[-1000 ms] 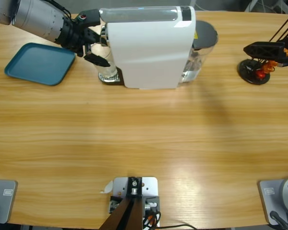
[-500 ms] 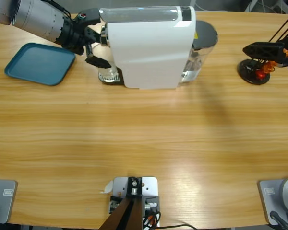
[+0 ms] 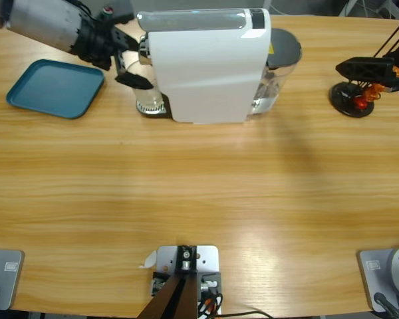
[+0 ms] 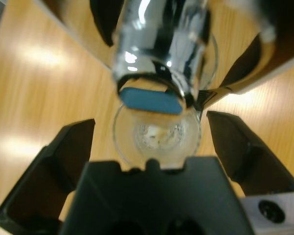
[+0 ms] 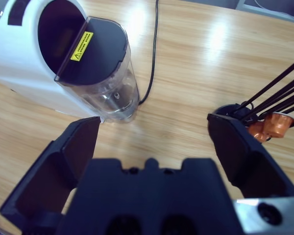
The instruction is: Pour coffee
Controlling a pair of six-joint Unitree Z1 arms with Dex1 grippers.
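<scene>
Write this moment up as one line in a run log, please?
left gripper: open, jaws either side of glass under coffee machine spout | right gripper: open, holding nothing, near capsule stand | blue tray: bare

The high camera is looking straight down on the whole table (image 3: 199, 199). The left wrist camera is looking steeply down, very near the glass (image 4: 157, 134) under the coffee machine (image 3: 206, 66). The right wrist camera is looking from farther away, sharing that machine's water tank (image 5: 100, 73) with the high view.

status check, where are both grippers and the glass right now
Left gripper open, fingers either side of the glass under the coffee machine spout. Right gripper open, empty, near capsule stand.
</scene>
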